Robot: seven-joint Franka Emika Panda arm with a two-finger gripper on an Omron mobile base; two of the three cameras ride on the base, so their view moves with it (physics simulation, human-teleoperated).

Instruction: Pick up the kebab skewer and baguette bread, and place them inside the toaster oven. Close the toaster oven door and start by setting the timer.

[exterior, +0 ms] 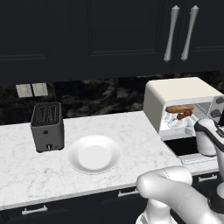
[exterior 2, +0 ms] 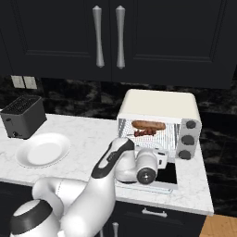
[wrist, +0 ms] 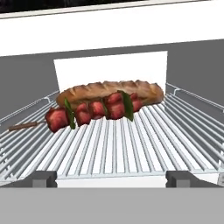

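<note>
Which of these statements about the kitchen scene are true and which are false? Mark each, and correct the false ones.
1. The kebab skewer lies on the wire rack inside the toaster oven. True.
2. The baguette bread sits on the white plate. False: it lies on the rack just behind the skewer, and nothing lies on the plate.
3. The toaster oven door is shut. False: it hangs open, folded down in front of the oven.
4. The dark slot toaster stands to the left of the plate in both base views. True.
5. The jaws hold the skewer. False: the gripper is open with nothing between the fingertips.
</note>
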